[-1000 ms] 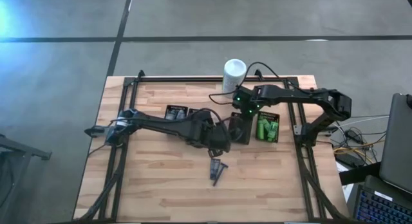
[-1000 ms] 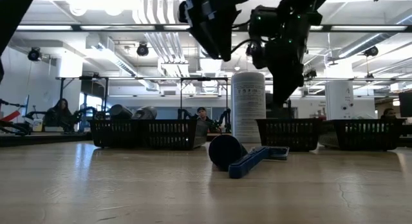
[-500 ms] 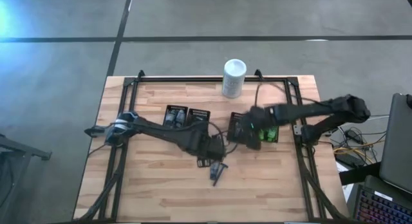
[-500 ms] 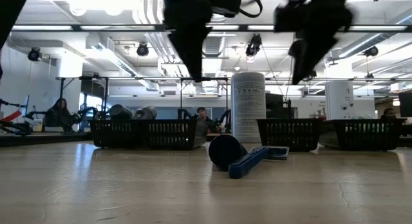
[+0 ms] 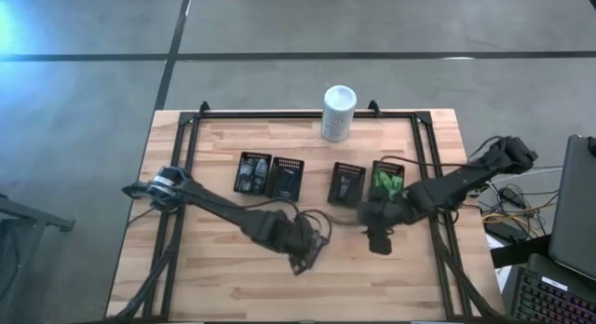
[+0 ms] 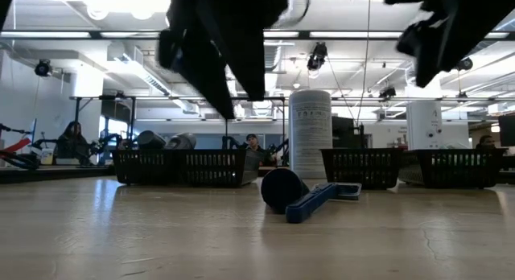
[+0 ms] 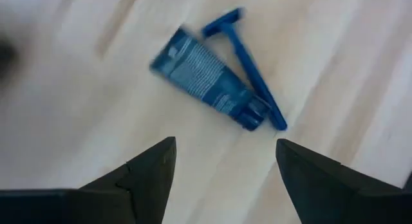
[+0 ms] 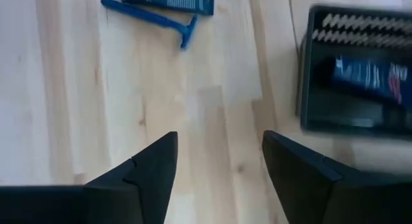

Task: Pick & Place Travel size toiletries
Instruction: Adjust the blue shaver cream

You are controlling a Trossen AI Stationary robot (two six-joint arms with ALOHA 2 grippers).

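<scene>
A dark blue tube [image 7: 206, 79] and a blue T-shaped razor [image 7: 248, 76] lie side by side, flat on the wooden table. In the low view the tube [image 6: 282, 190] shows end on, with the razor [image 6: 310, 203] beside it. My left gripper [image 7: 222, 163] hovers open above them and hides them in the high view [image 5: 303, 248]. My right gripper [image 8: 219, 159] is open too, above bare table to their right [image 5: 377, 233]. It sees the razor [image 8: 154, 18] farther off. Green bottles [image 5: 387, 182] lie in the rightmost tray.
Several small black trays [image 5: 287, 178] stand in a row across the middle of the table, one [image 8: 360, 89] holding a blue tube. A white cylindrical container [image 5: 338, 112] stands at the far edge. People sit in the room beyond. Bare wood lies along the near side.
Both arms have swung toward the table's near edge. The left gripper has travelled from beside the trays to a place over the tube and razor. The right gripper has left the trays and come out over bare table to their right. The tube and razor have stayed put.
</scene>
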